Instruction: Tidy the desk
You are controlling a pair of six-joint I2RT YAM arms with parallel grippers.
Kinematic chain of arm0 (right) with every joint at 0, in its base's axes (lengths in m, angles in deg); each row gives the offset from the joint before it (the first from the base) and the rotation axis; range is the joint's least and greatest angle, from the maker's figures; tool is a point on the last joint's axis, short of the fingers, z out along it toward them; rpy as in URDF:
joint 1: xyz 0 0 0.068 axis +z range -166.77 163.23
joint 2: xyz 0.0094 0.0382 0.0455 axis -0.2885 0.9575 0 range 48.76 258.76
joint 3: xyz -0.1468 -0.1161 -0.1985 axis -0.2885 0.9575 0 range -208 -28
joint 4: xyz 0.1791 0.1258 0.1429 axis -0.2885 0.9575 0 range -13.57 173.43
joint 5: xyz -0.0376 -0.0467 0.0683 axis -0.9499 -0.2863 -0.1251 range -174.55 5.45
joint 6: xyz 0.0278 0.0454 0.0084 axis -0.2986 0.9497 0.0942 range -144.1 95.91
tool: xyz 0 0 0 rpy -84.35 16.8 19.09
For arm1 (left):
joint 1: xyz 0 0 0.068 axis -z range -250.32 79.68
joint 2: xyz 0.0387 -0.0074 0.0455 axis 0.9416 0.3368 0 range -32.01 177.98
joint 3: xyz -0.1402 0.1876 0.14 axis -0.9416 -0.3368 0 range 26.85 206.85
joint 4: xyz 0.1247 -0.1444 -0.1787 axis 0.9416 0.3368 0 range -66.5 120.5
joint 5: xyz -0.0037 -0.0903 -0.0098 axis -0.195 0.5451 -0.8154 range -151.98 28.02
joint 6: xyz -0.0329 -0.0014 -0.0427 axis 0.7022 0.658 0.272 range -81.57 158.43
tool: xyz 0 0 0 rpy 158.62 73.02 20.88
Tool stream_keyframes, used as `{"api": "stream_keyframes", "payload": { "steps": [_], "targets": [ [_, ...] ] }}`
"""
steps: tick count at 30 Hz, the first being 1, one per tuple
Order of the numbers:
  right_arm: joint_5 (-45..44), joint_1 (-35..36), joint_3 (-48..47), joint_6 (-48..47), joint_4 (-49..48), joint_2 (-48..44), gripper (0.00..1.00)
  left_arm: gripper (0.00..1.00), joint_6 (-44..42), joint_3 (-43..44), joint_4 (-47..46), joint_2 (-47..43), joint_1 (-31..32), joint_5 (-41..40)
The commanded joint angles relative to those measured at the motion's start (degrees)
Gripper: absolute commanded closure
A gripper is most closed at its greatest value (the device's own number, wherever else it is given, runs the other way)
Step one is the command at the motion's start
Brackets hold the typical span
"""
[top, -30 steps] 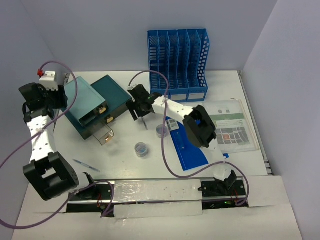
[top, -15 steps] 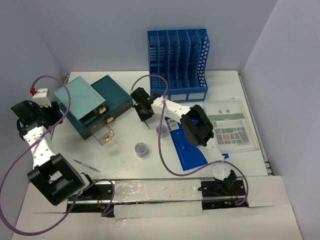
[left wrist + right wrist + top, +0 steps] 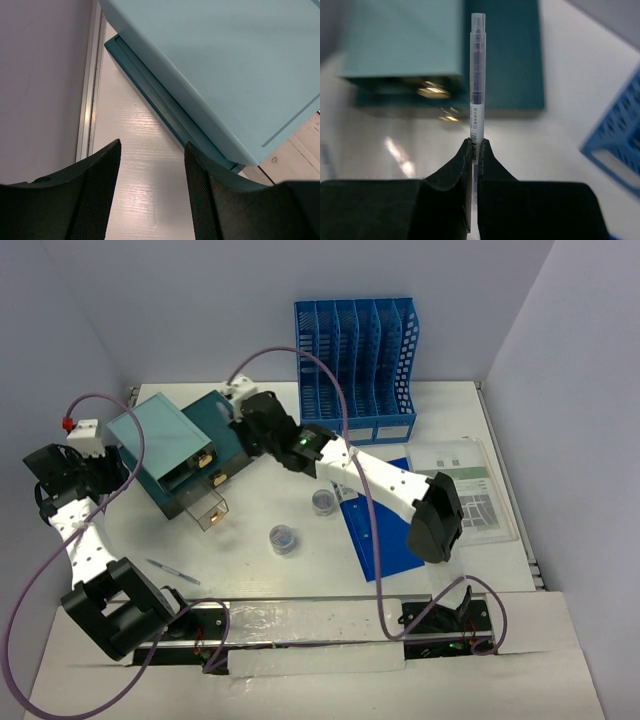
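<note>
The desk is a white tabletop inside pale lavender walls. My right gripper hangs over the dark teal box at the back left. In the right wrist view it is shut on a clear pen that sticks straight out past the fingertips toward the two teal boxes. My left gripper is open and empty, well above the bare desk at the left wall, just left of the light teal box.
The light teal box sits on the dark one. A small clear drawer sits in front. Two small jars, a second pen, a blue folder, a printed sheet and a blue file rack are spread about.
My right gripper shut on the pen at mid-desk, lifted it and swung back-left over the dark teal box. The left arm drew back a little and came lower.
</note>
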Motion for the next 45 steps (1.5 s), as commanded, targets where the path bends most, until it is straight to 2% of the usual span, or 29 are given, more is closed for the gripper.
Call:
{"api": "stream_keyframes", "payload": {
  "steps": [1,3,6,10,17,20,21,22,24,26,28,31,35,42,45],
  "targets": [
    [5.9,6.0,-6.7,-4.6,-8.9,1.3,1.00,0.40,-1.7,-0.9,0.8,-0.7,-0.3,1.3],
    [7.2,6.8,-16.0,-2.5,-3.4,6.0,1.00,0.40,-2.1,-1.3,0.9,-0.7,-0.4,1.0],
    [8.7,7.6,-22.2,-1.0,0.7,13.0,1.00,0.40,-2.7,-2.5,0.9,-0.9,-0.4,0.9],
    [15.7,8.1,-18.9,2.8,-3.0,13.8,1.00,0.40,-3.3,-3.2,0.8,-0.8,-0.4,0.8],
    [17.9,9.4,-13.7,4.8,-4.8,12.8,0.99,0.41,-3.0,-3.5,0.8,-0.3,-0.4,1.5],
    [18.2,9.4,-13.2,5.5,-4.6,13.2,0.91,0.41,-2.8,-4.0,0.9,-0.4,-0.3,1.8],
    [18.2,9.4,-13.1,5.6,-4.6,13.2,0.91,0.41,-2.8,-4.0,0.9,-0.3,-0.4,2.0],
    [18.4,9.5,-13.0,5.7,-4.2,13.3,0.78,0.41,-3.2,-4.2,1.0,-0.4,-0.3,1.9],
    [18.2,9.4,-12.3,5.7,-3.7,12.8,0.63,0.41,-4.6,-4.4,2.0,-0.7,-0.4,2.1],
    [17.9,9.4,-11.6,5.3,-3.8,11.4,0.51,0.41,-8.7,-4.3,5.1,-0.8,-0.4,2.7],
    [17.3,9.5,-10.3,4.8,-4.2,9.7,0.49,0.41,-15.0,-4.1,10.0,-1.3,-0.4,3.7],
    [16.6,9.4,-7.9,4.1,-5.3,6.7,0.47,0.43,-29.4,-4.7,19.3,-3.3,-0.4,4.0],
    [15.4,9.3,-5.4,3.4,-6.2,4.4,0.45,0.44,-46.3,-8.0,26.3,-5.9,-0.4,-0.1],
    [14.1,9.2,-3.1,3.0,-6.3,2.4,0.44,0.44,-64.2,-7.8,39.3,-5.5,-0.3,-1.9],
    [13.6,9.2,-2.4,2.7,-6.4,1.8,0.44,0.43,-71.1,-10.0,39.6,-6.0,-0.4,-1.8]
  ]
}}
